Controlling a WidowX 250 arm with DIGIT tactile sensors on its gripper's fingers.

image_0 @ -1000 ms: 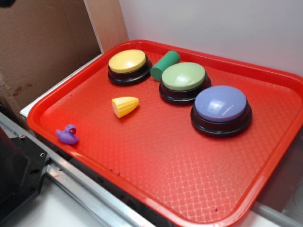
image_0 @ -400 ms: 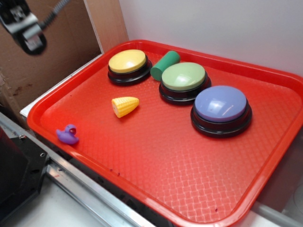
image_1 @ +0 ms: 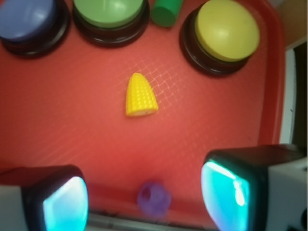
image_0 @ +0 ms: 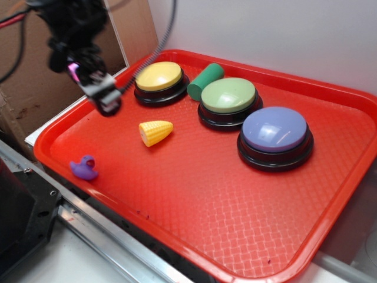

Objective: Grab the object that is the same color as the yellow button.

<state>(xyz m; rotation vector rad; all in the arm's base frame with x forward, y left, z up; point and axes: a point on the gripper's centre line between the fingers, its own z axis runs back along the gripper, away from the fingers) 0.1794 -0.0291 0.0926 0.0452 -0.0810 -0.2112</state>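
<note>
- we see a red tray with a waffle texture filling most of the exterior view; everything else sits on it.
- the purple button is nearest the tray's right side, a domed top on a black base.
- the green button stands just beside it, toward the back.
- the yellow button stands at the back left, apart from the green one.
- the gripper hangs over the tray's left edge in the exterior view, short of the yellow button; from the wrist view we see its two fingers spread wide apart with nothing between them but tray and the duck below.
- a green cylinder lies on its side between the yellow and green buttons, its end close against the green button's base.
- the corn cob lies on its side on open tray in front of the yellow button, well apart from it, tip pointing toward the middle of the tray; in the wrist view it lies ahead of the open fingers, untouched.
- a purple duck sits near the tray's front left rim, blurred in the wrist view.
</note>
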